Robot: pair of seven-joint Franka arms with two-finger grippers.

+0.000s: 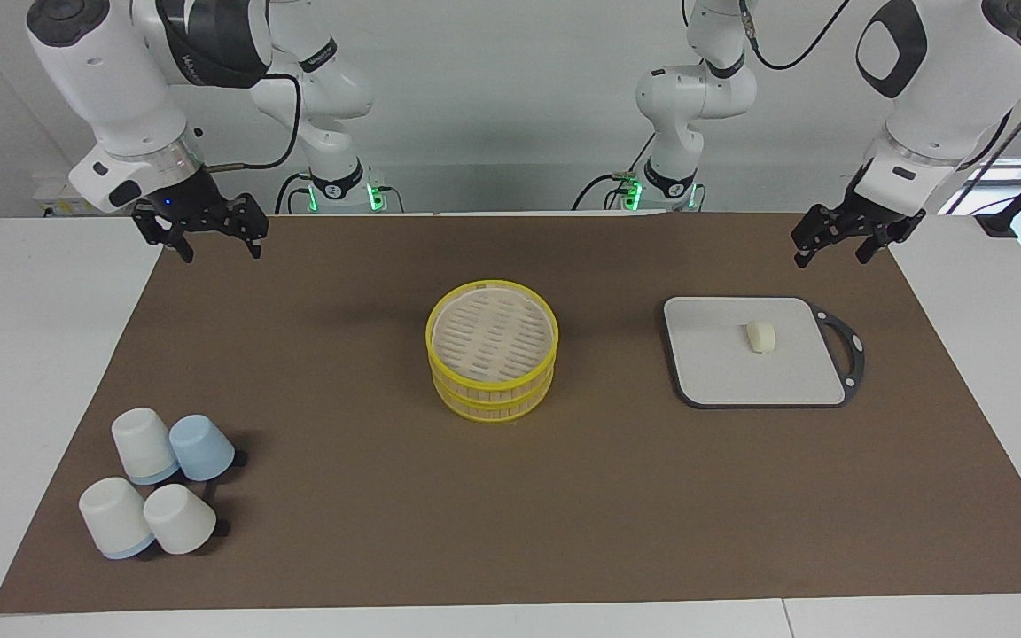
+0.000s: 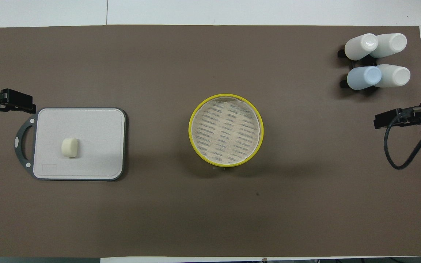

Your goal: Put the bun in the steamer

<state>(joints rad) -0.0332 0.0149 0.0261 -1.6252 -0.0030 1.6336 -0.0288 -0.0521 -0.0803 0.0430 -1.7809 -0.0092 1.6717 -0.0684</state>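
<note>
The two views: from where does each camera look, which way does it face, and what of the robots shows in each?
Facing view: high across the table, looking back at the robots; both arms show in part, with the left gripper and the right gripper up, open and empty.
Overhead view: high above the robots' end, looking steeply down; only the grippers and wrists show at the side edges.
Shared: the steamer at mid-table, the bun on the board, and the cups. The views are half a turn apart.

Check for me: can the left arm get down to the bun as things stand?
Probably yes. The left gripper hangs open above the mat beside the grey board, and the bun lies bare on it, nothing over or against it.
</note>
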